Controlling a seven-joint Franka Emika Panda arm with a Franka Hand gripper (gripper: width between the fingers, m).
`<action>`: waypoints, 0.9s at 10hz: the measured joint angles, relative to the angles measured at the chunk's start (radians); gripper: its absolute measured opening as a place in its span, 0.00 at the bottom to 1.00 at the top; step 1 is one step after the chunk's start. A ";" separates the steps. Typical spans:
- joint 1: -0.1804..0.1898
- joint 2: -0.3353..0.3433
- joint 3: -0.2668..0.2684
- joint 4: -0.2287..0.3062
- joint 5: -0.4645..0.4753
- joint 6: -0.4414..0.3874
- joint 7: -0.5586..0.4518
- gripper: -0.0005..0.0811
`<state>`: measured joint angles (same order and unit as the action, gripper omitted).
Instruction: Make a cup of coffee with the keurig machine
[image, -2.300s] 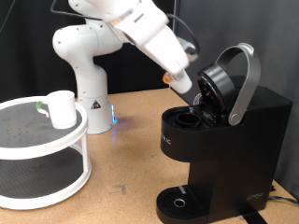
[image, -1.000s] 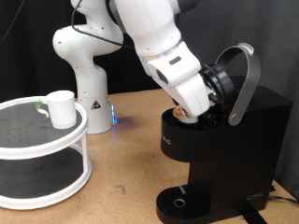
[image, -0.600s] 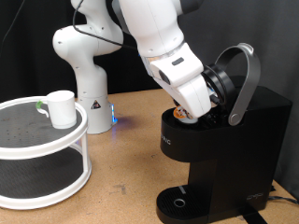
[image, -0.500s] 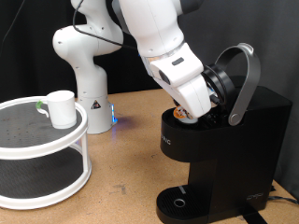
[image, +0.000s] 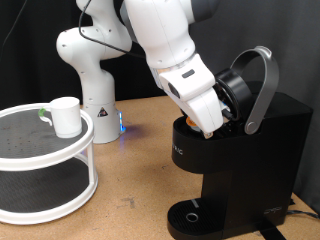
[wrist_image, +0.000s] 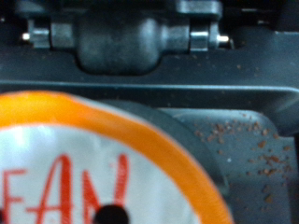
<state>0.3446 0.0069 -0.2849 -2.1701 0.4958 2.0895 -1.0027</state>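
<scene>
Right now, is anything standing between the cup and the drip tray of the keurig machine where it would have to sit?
Nothing visible does. The cup stands on the white round rack at the exterior view's left, and the drip tray under the keurig machine is bare. The gripper is up at the opened brew head.

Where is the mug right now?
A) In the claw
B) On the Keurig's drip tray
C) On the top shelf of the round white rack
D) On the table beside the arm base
C: the mug stands on the rack's top shelf, apart from the Keurig, whose drip tray is bare.
</scene>
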 joint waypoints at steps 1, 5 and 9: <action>0.000 0.000 0.000 -0.002 0.015 0.011 -0.009 0.97; -0.010 -0.013 -0.009 0.004 0.070 -0.037 -0.079 0.99; -0.021 -0.054 -0.028 0.012 0.070 -0.130 -0.118 0.99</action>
<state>0.3237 -0.0468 -0.3129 -2.1579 0.5654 1.9600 -1.1207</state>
